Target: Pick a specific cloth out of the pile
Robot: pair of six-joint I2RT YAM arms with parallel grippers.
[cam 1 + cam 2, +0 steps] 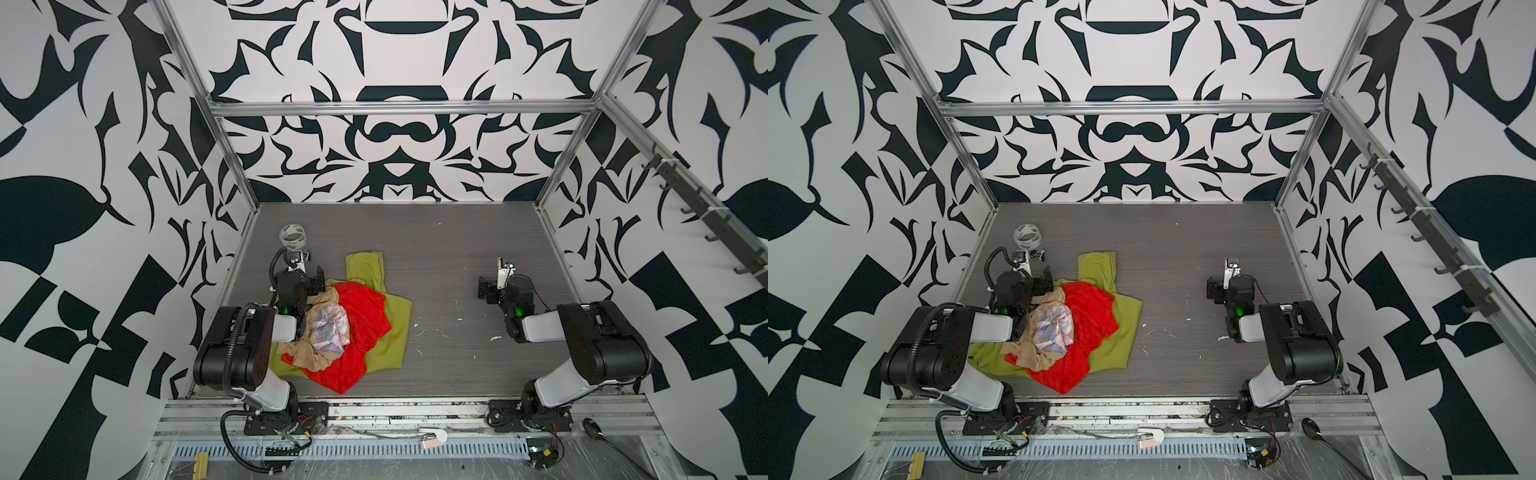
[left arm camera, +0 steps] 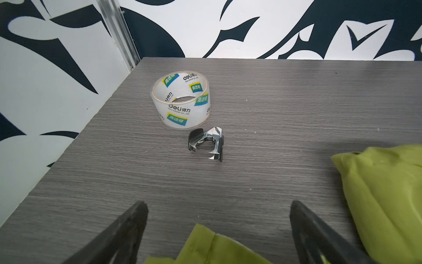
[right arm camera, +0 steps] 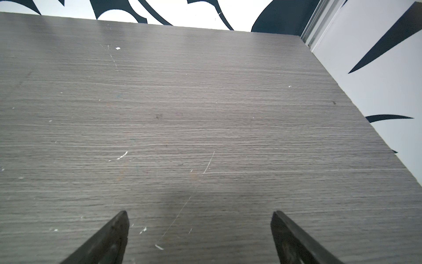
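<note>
Left of centre in both top views: a bright red plain thin cloth (image 1: 363, 324), an olive-green fabric shirt (image 1: 397, 332), a beige tan cloth (image 1: 308, 359), and a small crumpled cloth (image 1: 328, 328) printed in pastel pink, blue and white. The counter (image 1: 436, 249) is grey wood-grain with white flecks. The panel walls (image 1: 83, 124) carry bold black shapes on white. The round clear tape roll (image 2: 180, 100) bears green, blue and yellow labels

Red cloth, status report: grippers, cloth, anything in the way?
Left gripper open, empty. Right gripper open, empty. Red cloth untouched on green shirt. Beige cloth, pastel cloth on top, overlaps its edge.
</note>
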